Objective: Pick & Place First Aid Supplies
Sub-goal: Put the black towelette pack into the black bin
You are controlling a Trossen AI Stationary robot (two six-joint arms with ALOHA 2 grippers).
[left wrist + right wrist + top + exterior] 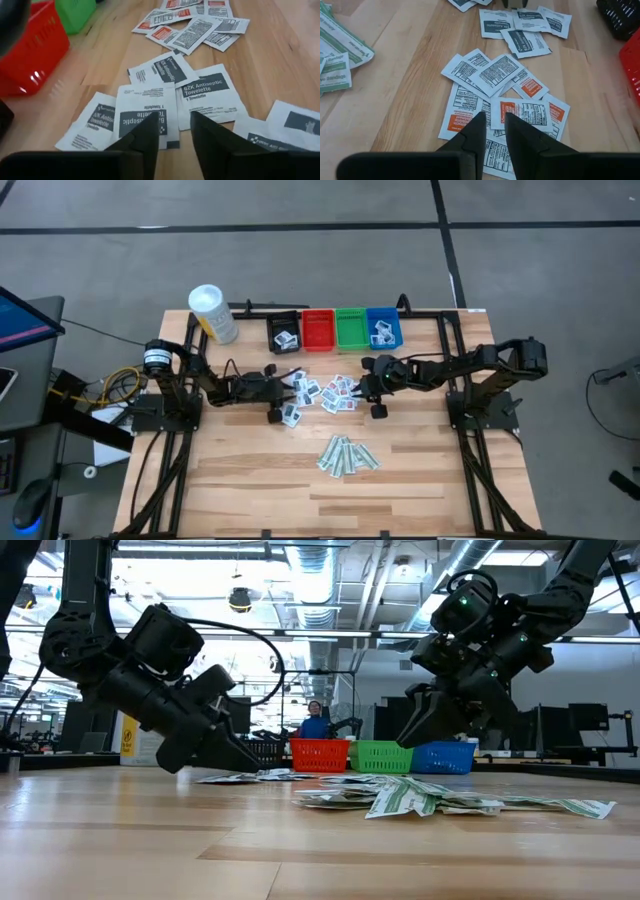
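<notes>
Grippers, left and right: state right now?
Left gripper: open, empty, above the antiseptic towelette packets.
Right gripper: open, holding nothing, over red-print packets.

Both arms reach low toward the scattered packets (325,392)

The left gripper (174,131) angles down at the heap's left edge, fingers slightly parted, holding nothing; the right gripper (492,130) tilts down over its right edge, its narrow gap empty
</notes>
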